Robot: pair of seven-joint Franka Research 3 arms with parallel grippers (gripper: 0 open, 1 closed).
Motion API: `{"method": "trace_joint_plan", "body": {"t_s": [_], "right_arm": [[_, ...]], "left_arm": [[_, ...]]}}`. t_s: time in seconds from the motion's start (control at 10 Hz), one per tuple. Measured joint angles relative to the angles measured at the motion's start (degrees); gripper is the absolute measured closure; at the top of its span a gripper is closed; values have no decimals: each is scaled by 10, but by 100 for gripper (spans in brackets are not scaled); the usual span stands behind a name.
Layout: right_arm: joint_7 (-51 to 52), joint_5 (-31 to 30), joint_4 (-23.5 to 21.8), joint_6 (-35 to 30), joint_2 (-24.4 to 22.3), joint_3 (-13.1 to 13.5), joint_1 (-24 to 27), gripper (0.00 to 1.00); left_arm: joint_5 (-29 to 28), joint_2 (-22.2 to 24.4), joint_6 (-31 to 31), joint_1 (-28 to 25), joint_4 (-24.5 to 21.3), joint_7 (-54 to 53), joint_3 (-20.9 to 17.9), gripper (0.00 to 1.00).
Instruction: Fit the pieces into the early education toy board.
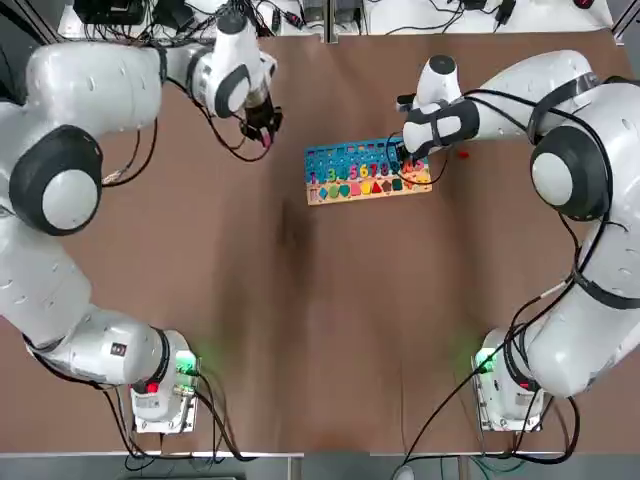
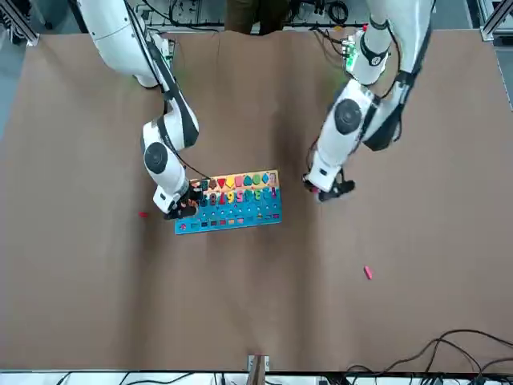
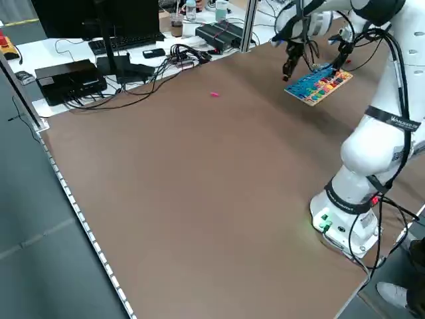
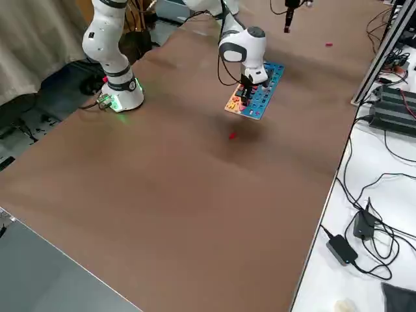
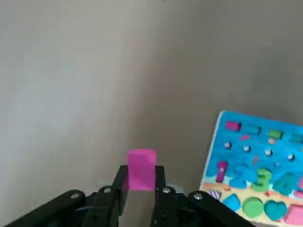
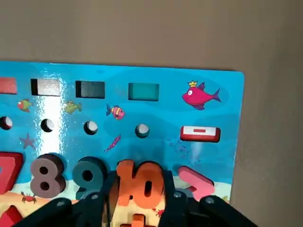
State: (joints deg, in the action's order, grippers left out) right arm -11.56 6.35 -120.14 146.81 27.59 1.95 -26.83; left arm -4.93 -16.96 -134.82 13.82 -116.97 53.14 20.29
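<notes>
Left gripper (image 5: pixel 140 187) up off the table, pinching a pink piece (image 5: pixel 141 169) between its fingertips, piece poking out past the tips; early education toy board (image 1: pixel 367 172) well off to its side, toward the other arm, not touching anything of the left claw; right gripper (image 6: pixel 138 196) down low right over the board's end, fingers clamped on the orange 10 piece (image 6: pixel 139 183), which sits in the number row just beside the 9 (image 6: pixel 88 174) and 8 (image 6: pixel 47 176); can't tell if the 10 is fully seated in its slot; red piece (image 1: pixel 462 154) loose on the table just beyond the right gripper, clear of the board; another pink piece (image 2: pixel 367 273) lying alone on the table, well apart from both claws and from the board.
</notes>
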Motion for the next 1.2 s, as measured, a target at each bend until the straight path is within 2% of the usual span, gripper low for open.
{"method": "trace_joint_plan", "body": {"t_s": [0.5,0.6,0.8,1.2], "right_arm": [[0,0,-2,6,4,0,1,56],[-1,1,-2,9,7,0,2,48],[-1,1,-2,10,8,0,2,41],[-4,1,-1,11,8,0,2,37]], "left_arm": [[-17,-8,-10,45,-1,59,0,74],[-22,-8,-12,46,1,67,0,74],[-24,-8,-13,48,6,76,0,74],[-36,-12,-13,74,7,100,0,74]]}}
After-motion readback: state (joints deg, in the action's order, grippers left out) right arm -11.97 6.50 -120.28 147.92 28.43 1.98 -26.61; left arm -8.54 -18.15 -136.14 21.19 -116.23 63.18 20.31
